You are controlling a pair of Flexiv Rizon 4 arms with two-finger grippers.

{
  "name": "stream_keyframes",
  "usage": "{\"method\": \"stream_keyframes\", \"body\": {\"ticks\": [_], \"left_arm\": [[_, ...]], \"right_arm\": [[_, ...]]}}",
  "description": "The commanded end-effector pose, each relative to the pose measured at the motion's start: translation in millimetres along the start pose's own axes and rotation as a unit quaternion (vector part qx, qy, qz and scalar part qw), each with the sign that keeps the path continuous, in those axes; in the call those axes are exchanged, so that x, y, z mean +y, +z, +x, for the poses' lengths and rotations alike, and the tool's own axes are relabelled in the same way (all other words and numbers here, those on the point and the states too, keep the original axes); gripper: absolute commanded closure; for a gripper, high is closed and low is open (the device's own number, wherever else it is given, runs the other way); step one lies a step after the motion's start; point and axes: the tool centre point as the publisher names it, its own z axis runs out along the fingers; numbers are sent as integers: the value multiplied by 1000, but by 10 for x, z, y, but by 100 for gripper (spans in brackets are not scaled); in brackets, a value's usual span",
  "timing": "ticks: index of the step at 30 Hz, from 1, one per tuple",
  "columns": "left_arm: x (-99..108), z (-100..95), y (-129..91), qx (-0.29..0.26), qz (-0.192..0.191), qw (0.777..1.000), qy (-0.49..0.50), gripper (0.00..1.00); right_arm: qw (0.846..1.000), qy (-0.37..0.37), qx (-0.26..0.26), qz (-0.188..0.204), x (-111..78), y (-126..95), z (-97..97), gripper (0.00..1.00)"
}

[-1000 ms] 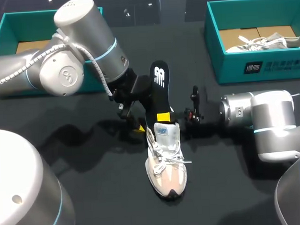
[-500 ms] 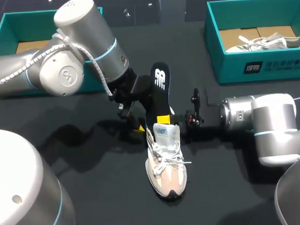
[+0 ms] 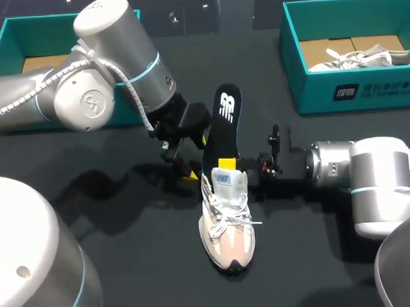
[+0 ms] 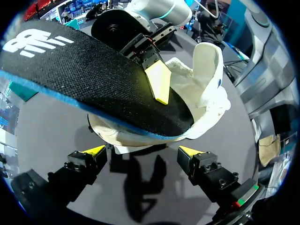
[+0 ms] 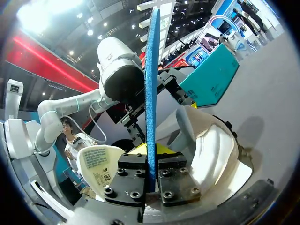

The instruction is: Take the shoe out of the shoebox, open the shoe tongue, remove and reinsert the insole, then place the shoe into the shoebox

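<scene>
**Insole tips rightward in the shoe**

Our right gripper (image 3: 226, 165) pinches the insole (image 3: 228, 115) edge-on between both fingers. Since a second ago it has drawn back toward the frame's right, tipping the insole's top rightward. We judge reinsertion under way. Our left gripper (image 4: 141, 152) stands spread just beside the shoe (image 3: 227, 224), gripping nothing. The shoe sits at centre frame, toe toward the lower edge, in pale mesh with its padded tongue (image 3: 226, 178) raised. The insole is a thin, stiff-looking oblong with a black woven top and blue foam rim.
</scene>
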Motion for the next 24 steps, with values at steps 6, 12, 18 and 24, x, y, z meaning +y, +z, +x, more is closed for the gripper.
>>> {"method": "stream_keyframes", "body": {"ticks": [6,12,18,24], "left_arm": [[5,12,-10,-1,-1,1000,0,0],[5,12,-10,-1,-1,1000,0,0],[5,12,-10,-1,-1,1000,0,0],[5,12,-10,-1,-1,1000,0,0]], "right_arm": [[999,20,-20,39,-75,1,32,100],[999,22,-22,40,-86,-38,-2,100],[999,14,-11,40,-38,-54,-4,76],[999,1,-3,53,41,-39,20,75]]}}
